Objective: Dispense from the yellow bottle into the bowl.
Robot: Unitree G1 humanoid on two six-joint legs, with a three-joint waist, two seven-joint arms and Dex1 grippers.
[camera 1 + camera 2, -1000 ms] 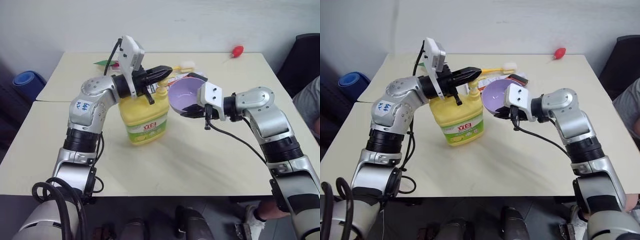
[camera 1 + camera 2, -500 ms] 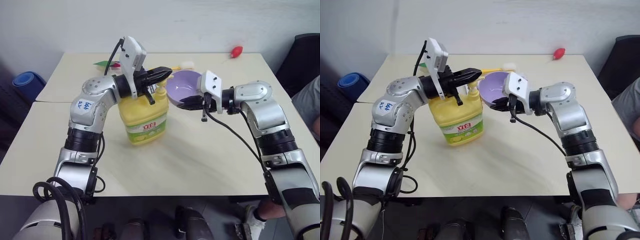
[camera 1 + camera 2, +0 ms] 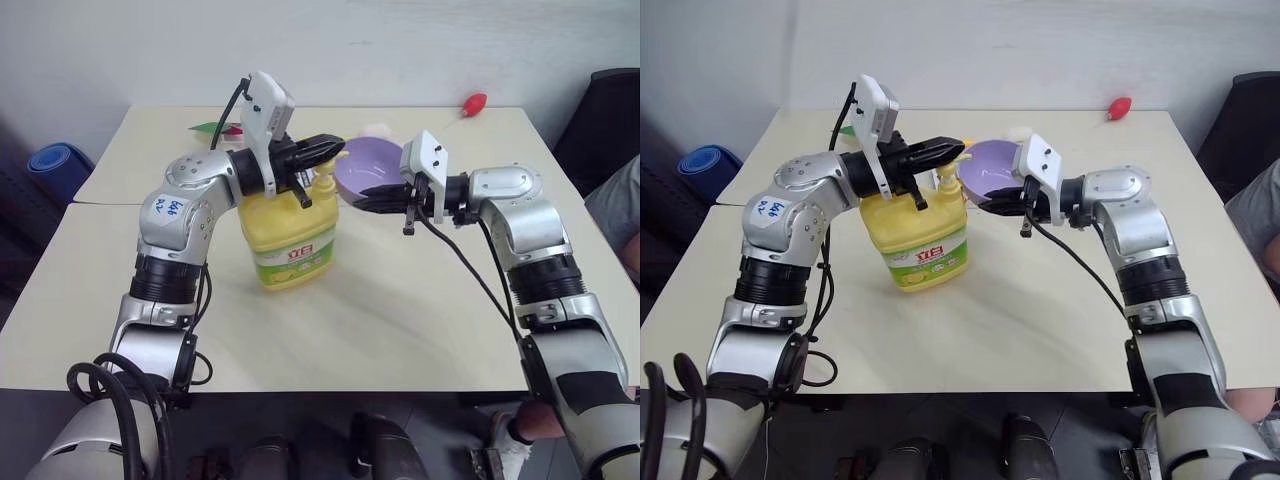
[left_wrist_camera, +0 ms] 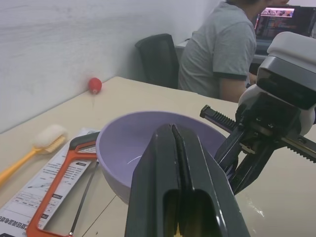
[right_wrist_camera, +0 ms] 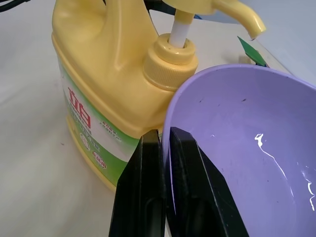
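Note:
The yellow bottle (image 3: 290,235) stands on the table, its green-and-white label facing me. My left gripper (image 3: 333,144) is shut, and its black fingers (image 4: 175,148) lie on top of the yellow pump head (image 3: 325,176). My right gripper (image 3: 360,199) is shut on the near rim of the lilac bowl (image 3: 372,166). It holds the bowl off the table, beside the pump. In the right wrist view the spout (image 5: 244,17) pokes out just above the far rim of the bowl (image 5: 247,138).
Behind the bowl on the table lie a red-framed hacksaw (image 4: 74,158) and a yellow-handled brush (image 4: 44,140). A small red bulb (image 3: 474,101) sits at the far right. A person (image 4: 222,44) and a dark chair (image 3: 610,110) are beyond the table's right edge.
My right gripper has raised the bowl and turned it only a little, bringing it up beside the pump spout. The left gripper has stayed on the pump head.

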